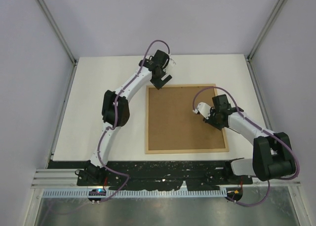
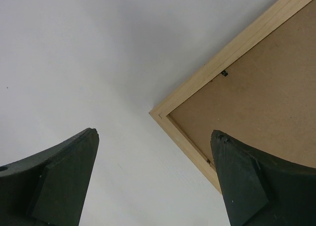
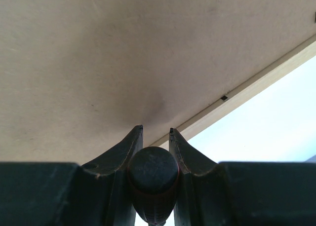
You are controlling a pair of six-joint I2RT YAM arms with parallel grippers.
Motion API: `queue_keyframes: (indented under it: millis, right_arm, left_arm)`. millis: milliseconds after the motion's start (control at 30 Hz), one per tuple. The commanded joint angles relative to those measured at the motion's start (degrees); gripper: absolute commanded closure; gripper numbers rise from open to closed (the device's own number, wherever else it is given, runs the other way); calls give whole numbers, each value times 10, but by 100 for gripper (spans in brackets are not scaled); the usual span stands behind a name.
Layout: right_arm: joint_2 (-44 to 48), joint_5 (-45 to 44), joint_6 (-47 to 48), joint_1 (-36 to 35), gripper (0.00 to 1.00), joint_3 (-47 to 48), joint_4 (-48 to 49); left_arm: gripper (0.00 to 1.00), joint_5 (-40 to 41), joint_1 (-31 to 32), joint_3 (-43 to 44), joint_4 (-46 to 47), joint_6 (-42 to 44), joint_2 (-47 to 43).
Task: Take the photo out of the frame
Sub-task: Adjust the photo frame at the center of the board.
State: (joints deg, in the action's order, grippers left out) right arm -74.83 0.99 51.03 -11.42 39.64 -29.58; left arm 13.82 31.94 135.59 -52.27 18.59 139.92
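Top external, left hand (image 1: 163,82) wide by frame (image 1: 187,150) corner, right hand (image 3: 155,131) gripping screwdriver (image 3: 154,172)

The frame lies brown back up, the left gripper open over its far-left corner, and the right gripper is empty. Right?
No. The right gripper is not empty: the right wrist view shows it shut on a dark rounded tool handle. The frame does lie brown back up, with the left gripper open over its far-left corner.

Soft, even light from above; the white table (image 1: 98,112) is bright without glare, with faint shadows beside the arms (image 1: 116,107). The right wrist view (the dimmest) shows the frame (image 3: 98,48) back shaded, the close screwdriver handle (image 3: 153,174) slightly blurred.
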Motion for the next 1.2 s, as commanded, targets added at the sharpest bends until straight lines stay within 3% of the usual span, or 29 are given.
queue_keyframes:
  millis: [0,200,467,733,1167]
  right_arm:
    - [-20,-72,9,-2,92,5,51]
    - [-69,-106,16,-1,92,19,94]
    - [-176,-123,21,49,92,90,169]
    - [-315,-95,24,106,92,248,195]
    - [-517,13,-14,90,92,560,113]
  left_arm:
    - [0,-45,18,-28,-13,36,-24]
    - [0,-81,54,-125,16,66,-82]
    - [0,-82,76,-166,-15,70,-90]
    - [0,-103,78,-276,-19,58,-148]
    - [0,-205,128,-388,-30,44,-212]
